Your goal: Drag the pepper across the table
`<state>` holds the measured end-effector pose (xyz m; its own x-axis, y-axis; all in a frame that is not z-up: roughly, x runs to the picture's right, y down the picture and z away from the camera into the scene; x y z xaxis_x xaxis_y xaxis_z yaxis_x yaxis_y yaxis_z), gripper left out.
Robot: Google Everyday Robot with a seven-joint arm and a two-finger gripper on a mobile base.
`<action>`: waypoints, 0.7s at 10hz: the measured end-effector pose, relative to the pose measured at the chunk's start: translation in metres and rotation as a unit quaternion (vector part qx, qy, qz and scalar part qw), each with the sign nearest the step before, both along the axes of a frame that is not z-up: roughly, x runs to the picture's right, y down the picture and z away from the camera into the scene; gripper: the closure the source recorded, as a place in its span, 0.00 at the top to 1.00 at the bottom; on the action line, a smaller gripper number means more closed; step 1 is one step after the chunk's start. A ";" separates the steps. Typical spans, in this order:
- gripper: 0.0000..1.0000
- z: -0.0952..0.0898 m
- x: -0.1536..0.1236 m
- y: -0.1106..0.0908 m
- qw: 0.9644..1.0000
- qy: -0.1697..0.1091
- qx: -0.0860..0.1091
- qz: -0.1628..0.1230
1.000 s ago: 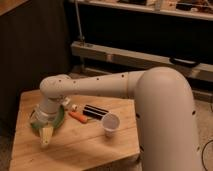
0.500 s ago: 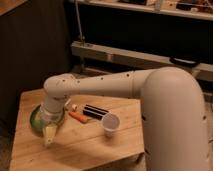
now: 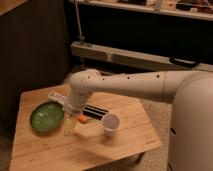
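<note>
My arm (image 3: 142,85) reaches in from the right over the table (image 3: 127,146). The plate (image 3: 45,117) lies at the left; the cup (image 3: 110,123) stands right of centre; the bar (image 3: 97,112) lies toward the back between them. The pepper (image 3: 82,119) lies on the planks just in front of the bar's left end. My gripper (image 3: 69,126) hangs tip-down between plate and pepper.

To drag well, I judge the tip should ride low on the wood and bear on the pepper's side, not its top; a slim, tapered piece will likely roll or slip out from under a hard press. A slow, straight pull toward the bare planks at the front looks safest, since plate, bar and cup crowd the other ways; the cup looks light and would tip at a nudge.

My own bulk is cut off at the right edge; the table's legs are mostly out of sight. My wrist covers the bar's left end and part of a pale thing (image 3: 56,95) at the back. Whether the gripper is apart or together I cannot tell. Whether it is touching the pepper already, the view does not settle. The pepper itself shows only as an orange spot.
</note>
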<state>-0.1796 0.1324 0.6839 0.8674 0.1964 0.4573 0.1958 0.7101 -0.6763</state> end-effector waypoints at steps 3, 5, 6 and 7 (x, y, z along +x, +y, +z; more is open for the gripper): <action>0.80 0.028 0.032 -0.037 0.998 0.066 0.015 0.004; 0.80 0.047 0.041 -0.050 0.995 0.096 0.023 0.001; 0.80 0.052 0.043 -0.047 0.994 0.102 0.026 0.003; 0.80 0.054 0.042 -0.044 0.994 0.100 0.036 0.008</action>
